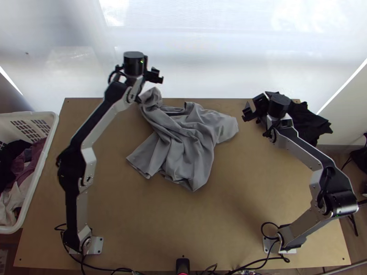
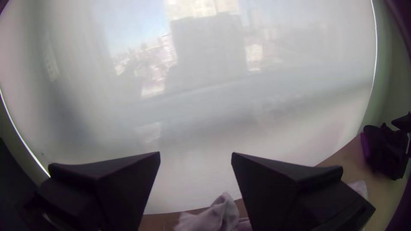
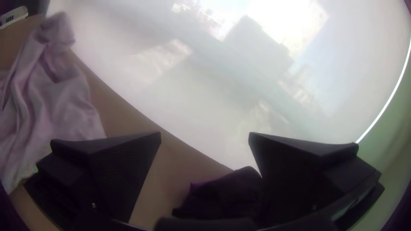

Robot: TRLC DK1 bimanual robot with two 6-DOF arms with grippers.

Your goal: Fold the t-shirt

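T-shirt (image 1: 183, 142) in grey is seen bunched across the centre of the frame on a wooden table (image 1: 229, 229) in the top view, its longest stretch running from upper left to lower centre. The left gripper (image 1: 157, 75) is held just above the shirt's upper-left end, with the bulk of the cloth lying below and to the right. The right gripper (image 1: 246, 112) is placed beyond the shirt's right-hand end, near a dark cloth (image 1: 312, 123) at the frame's right. The left appears to be the nearer, though their relative height cannot be judged. A downward, rightward approach is likely called for before any edge can be grasped.

In the left wrist view, the black fingers (image 2: 278, 184) are parted, with a crumpled peak of the shirt close by.

In the right wrist view, the fingers (image 3: 107, 171) are likewise spread wide, the shirt lying off to one side.
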